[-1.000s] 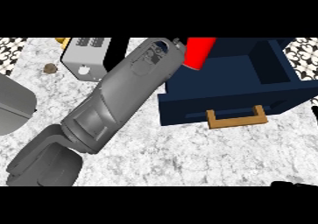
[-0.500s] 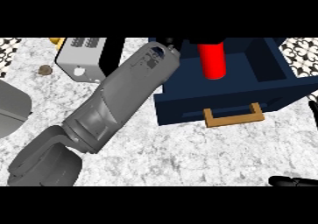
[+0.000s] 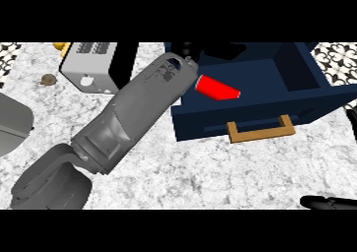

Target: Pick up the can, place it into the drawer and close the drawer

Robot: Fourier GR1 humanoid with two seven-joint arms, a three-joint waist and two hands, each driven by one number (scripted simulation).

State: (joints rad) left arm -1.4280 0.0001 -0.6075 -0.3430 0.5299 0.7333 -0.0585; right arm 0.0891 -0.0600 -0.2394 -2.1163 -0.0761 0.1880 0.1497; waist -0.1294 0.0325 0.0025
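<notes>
Well, start at the left robot hand (image 3: 187,50): it shows only as dark shapes past the end of the grey forearm, over the back left corner of the open drawer (image 3: 333,91), and I cannot tell whether it is spread or closed. It does not appear to touch the can (image 3: 217,88). The can lies tilted inside the drawer's compartment, towards its left side, just beside the forearm and apart from the dark shapes above it.

By my reading the placing is done, or very nearly, and the step in hand is getting that arm clear so the drawer can be shut. To do it well, the forearm should lift up and away towards the worktop's left, not sweep sideways across the can. Then push squarely on the drawer front at the wooden handle (image 3: 261,130), so the box slides straight without skewing.

The right robot hand (image 3: 351,123) rests at the worktop's right edge, fingers straight and holding nothing; it sits nearer the handle and looks the easier one to push with. A pale toaster (image 3: 90,69) stands near the worktop's far left edge, well clear of the drawer.
</notes>
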